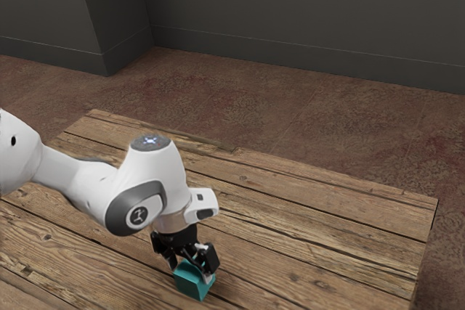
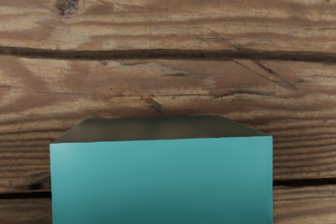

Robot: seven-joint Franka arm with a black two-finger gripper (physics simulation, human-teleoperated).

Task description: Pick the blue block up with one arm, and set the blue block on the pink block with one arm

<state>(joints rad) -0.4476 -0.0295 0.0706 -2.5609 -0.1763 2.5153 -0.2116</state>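
Note:
The blue block (image 1: 192,282) is a teal cube near the front edge of the wooden table (image 1: 312,215). My gripper (image 1: 192,263) reaches down over it from the arm on the exterior view's left. Its black fingers (image 1: 210,261) are open at the cube's top, so it is not yet shut on the block. In the wrist view the blue block (image 2: 161,182) sits large right under the hand, its top face toward the camera, with wood planks beyond it. I cannot tell whether the block rests on the planks or hangs just above them.
The plank table stretches to the exterior view's right and back, ending at an edge (image 1: 429,252) on the right. Beyond lie a reddish floor (image 1: 290,99) and dark walls (image 1: 290,5).

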